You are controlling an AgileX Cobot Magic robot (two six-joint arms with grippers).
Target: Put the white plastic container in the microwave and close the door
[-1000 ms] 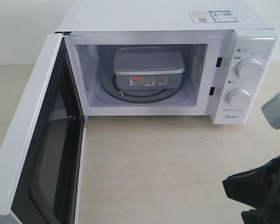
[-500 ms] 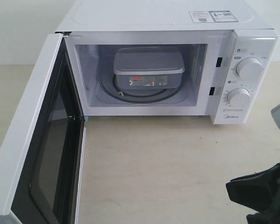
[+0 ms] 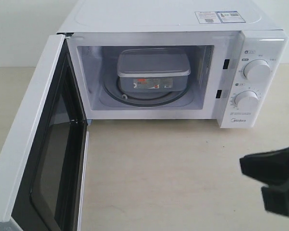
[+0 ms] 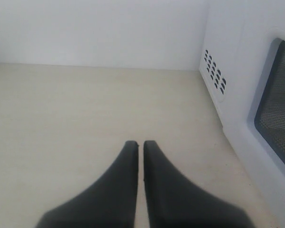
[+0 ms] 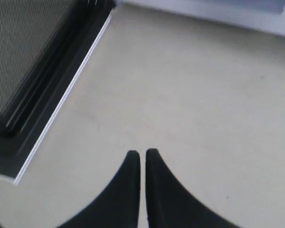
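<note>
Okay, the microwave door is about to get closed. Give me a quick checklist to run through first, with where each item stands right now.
1. White plastic container fully inside the microwave, resting on the glass turntable: ok.
2. Nothing sticking out past the front of the cavity: ok.
3. Door swung wide open on its left hinge: ok.
4. Left gripper on the door's outer side, jaws shut and empty, not touching the door: ok.
5. Right gripper with jaws shut and empty: ok.
6. Right gripper out of the door's swing arc: cannot tell. It hovers over the table in front of the microwave.
</note>
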